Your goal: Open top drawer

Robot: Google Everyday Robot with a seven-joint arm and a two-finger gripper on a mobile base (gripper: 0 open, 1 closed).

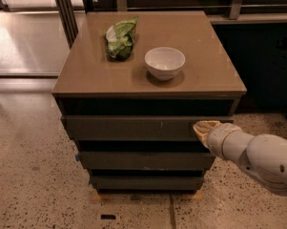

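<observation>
The top drawer [133, 128] is the widest dark grey-brown front, just under the brown cabinet top [95, 75], with small pale scratches right of centre. Its front stands slightly forward of the two narrower fronts below. My gripper [203, 128], a pale tip on a white arm coming from the lower right, rests against the right end of the top drawer front.
A white bowl [165, 62] and a green chip bag [120, 38] sit on the cabinet top. Two narrower drawer fronts [143, 160] lie below. Speckled floor surrounds the cabinet; a dark counter stands to the right and a metal post at the back left.
</observation>
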